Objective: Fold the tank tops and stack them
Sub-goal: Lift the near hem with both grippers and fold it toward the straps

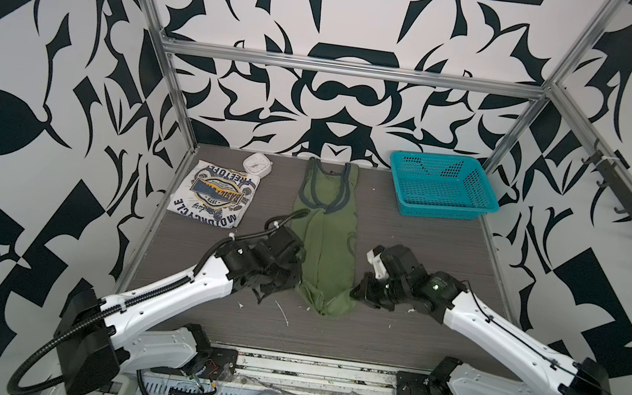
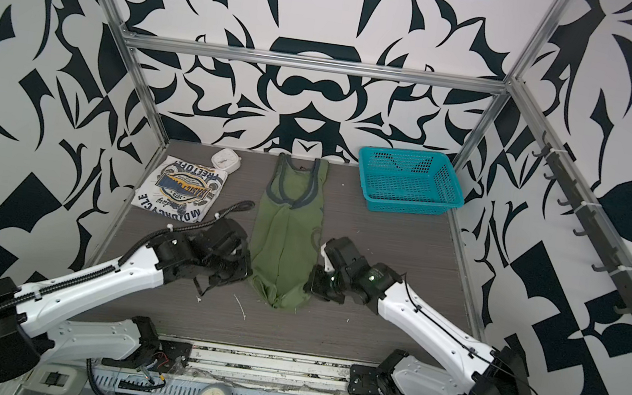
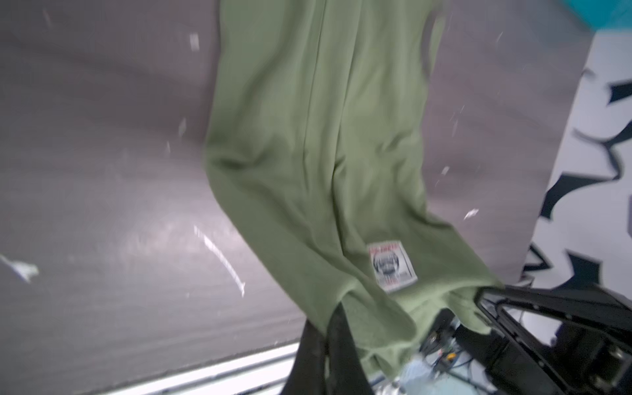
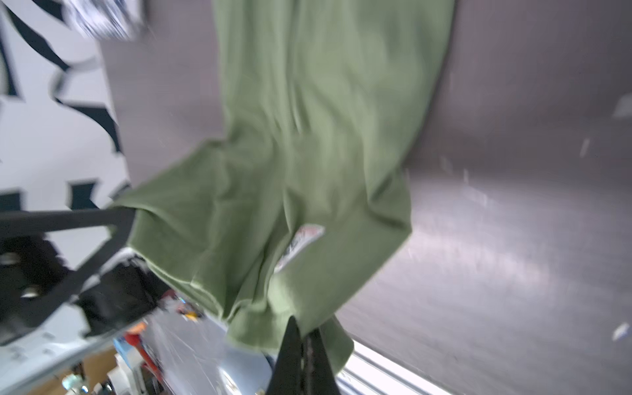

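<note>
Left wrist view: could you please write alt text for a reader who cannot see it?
A green tank top stretches across a grey table, its hem pinched in the shut jaws of the left gripper. A white label sits near that hem.

Both top views look steeply down from high over the near edge of the table (image 1: 412, 338), framing nearly the same whole scene. Each wrist camera sits close to the olive tank top (image 3: 307, 136), and both share its near hem.
</note>
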